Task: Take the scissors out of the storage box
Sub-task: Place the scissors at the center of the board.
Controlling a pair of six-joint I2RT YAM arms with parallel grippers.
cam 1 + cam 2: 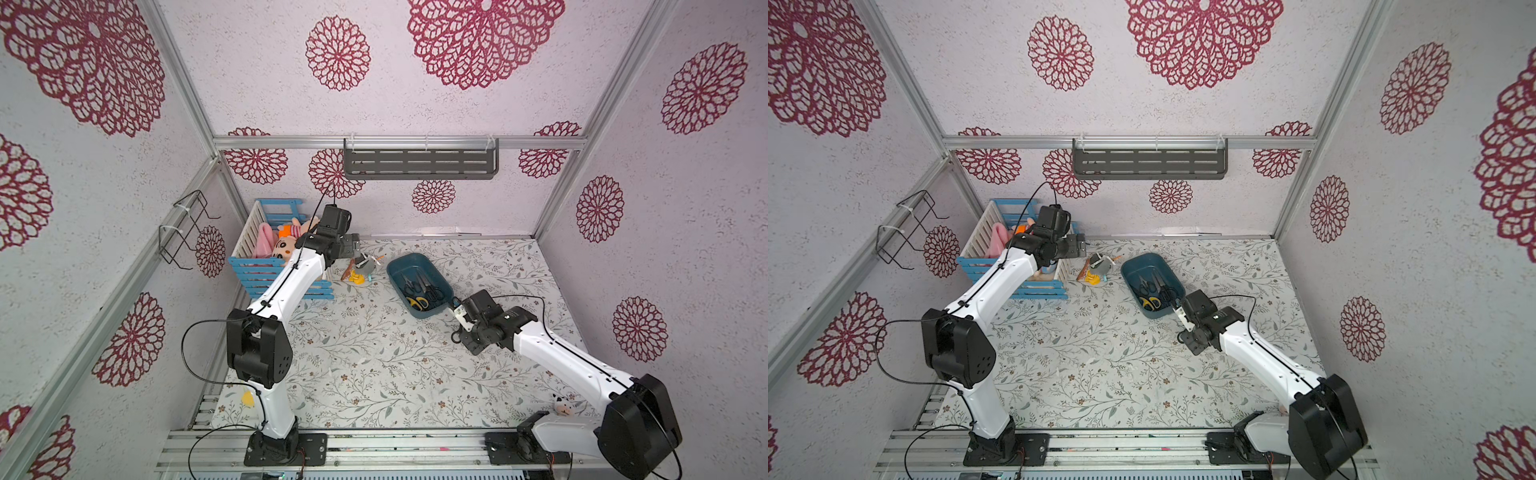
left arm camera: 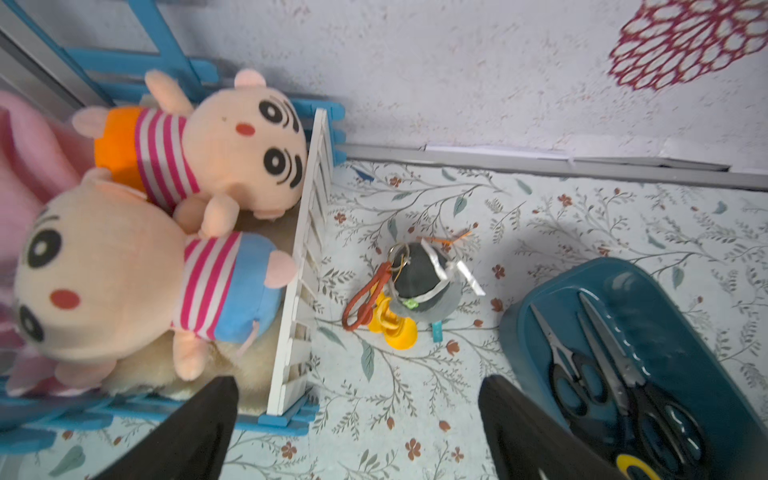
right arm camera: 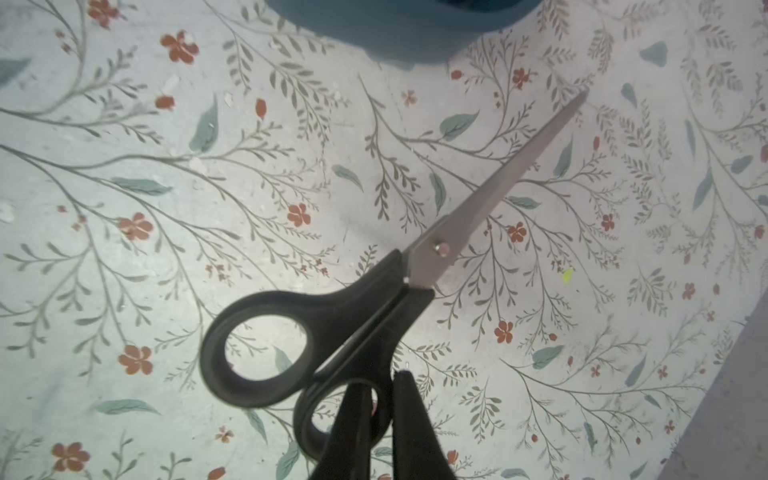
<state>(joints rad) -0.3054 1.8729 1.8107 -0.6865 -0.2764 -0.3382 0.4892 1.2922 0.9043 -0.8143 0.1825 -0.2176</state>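
The dark teal storage box [image 1: 395, 266] [image 1: 1130, 268] lies on the floral mat, with several scissors [image 1: 422, 289] [image 1: 1156, 289] [image 2: 598, 374] inside, one pair with yellow handles [image 1: 417, 302]. My right gripper [image 3: 380, 390] [image 1: 464, 326] is shut on the small handle ring of a black-handled pair of scissors [image 3: 415, 266]. One finger passes through the ring. That pair is outside the box, by its near corner, with its blade tip pointing past the box, off to its right. My left gripper [image 2: 359, 390] [image 1: 351, 245] hangs open between the crate and the box, holding nothing.
A blue-and-white slatted crate [image 1: 278, 286] [image 2: 307, 232] with plush dolls stands at the back left. A small grey toy with yellow and red parts [image 1: 361, 268] [image 2: 415, 286] lies between crate and box. A small cow toy [image 1: 563, 405] sits by the right arm's base.
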